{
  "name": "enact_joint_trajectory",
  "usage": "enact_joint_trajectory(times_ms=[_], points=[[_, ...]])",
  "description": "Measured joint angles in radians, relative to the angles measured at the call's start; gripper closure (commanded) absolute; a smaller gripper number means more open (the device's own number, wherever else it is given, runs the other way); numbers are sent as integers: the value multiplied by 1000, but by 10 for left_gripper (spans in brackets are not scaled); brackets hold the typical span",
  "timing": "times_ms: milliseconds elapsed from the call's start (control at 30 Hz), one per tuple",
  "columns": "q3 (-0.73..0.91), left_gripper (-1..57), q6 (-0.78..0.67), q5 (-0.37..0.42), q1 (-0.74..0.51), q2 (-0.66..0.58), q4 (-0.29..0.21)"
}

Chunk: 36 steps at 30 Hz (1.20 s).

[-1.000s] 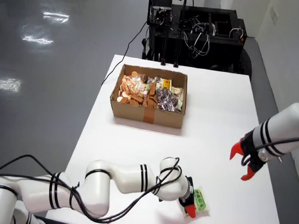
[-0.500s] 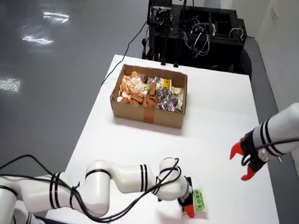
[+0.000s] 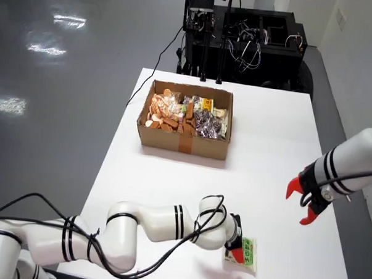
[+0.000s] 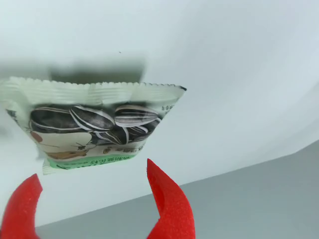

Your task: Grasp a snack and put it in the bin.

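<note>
Holding red fingers apart, the gripper [image 4: 94,199] sits low over the white table [image 3: 259,149] | snack packet [image 4: 94,129] lies flat just ahead of the fingertips, between their lines, ungripped | cardboard box [image 3: 185,120] of snacks stands well beyond the gripper | second arm's gripper [image 3: 304,200] hangs off to the right.

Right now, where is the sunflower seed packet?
In the overhead view the sunflower seed packet lies near the table's front edge, at the working gripper, far from the cardboard box.
</note>
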Motion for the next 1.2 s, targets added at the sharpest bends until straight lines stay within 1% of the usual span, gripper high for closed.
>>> enact_joint_trajectory(times_ms=[133, 367, 767, 1200], points=[[-10, 133, 10, 9, -4, 0, 20], [4, 133, 46, 4, -4, 0, 29], [58, 133, 89, -56, -5, 0, 26], [79, 133, 109, -97, -3, 0, 31]])
